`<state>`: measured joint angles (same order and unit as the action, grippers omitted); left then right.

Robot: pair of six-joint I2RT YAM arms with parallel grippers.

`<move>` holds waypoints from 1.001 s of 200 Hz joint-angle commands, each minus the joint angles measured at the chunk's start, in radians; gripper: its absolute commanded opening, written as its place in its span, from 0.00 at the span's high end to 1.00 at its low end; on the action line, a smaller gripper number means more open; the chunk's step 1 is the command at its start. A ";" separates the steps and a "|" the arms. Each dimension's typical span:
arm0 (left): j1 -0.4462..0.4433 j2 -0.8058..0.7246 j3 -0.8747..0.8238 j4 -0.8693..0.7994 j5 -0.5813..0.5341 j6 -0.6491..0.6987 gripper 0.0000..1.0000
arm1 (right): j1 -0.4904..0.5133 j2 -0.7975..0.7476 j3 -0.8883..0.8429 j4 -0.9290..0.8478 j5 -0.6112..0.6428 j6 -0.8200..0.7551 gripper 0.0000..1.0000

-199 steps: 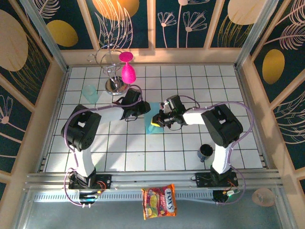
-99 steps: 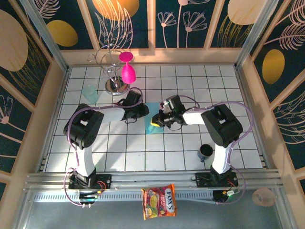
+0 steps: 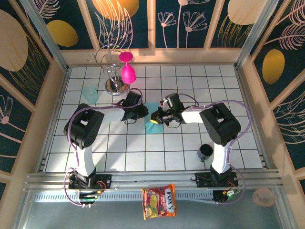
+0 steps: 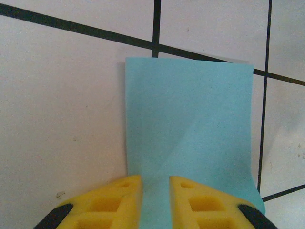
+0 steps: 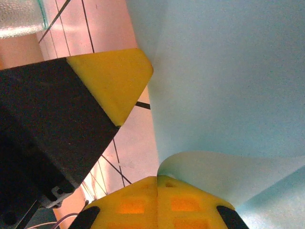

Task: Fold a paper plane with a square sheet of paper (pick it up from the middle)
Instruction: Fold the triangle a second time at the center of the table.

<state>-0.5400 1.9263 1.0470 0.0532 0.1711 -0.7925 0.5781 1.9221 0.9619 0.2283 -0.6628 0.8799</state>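
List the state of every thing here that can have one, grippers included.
square sheet of paper: folded narrower, diagonal crease, mostly flat on the table, one edge curled up.
right gripper: shut on the paper's curled edge.
left gripper: slightly open, fingers over the paper's near edge.
pink goblet: hanging on the wire rack.
teal cup: standing.
dark cup: standing upright.
snack bag: lying flat.
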 commanded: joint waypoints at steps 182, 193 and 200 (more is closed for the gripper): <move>0.007 0.000 -0.027 -0.012 -0.006 0.005 0.77 | 0.023 0.064 0.057 -0.063 0.057 0.002 1.00; 0.008 0.000 -0.026 -0.012 -0.005 0.004 0.77 | 0.023 0.067 0.060 -0.070 0.057 -0.001 1.00; 0.008 0.000 -0.027 -0.012 -0.005 0.003 0.77 | 0.023 0.067 0.060 -0.071 0.057 -0.004 1.00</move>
<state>-0.5381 1.9255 1.0397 0.0669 0.1715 -0.7925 0.5930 1.9686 0.9936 0.1867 -0.6250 0.8925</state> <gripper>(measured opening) 0.234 0.052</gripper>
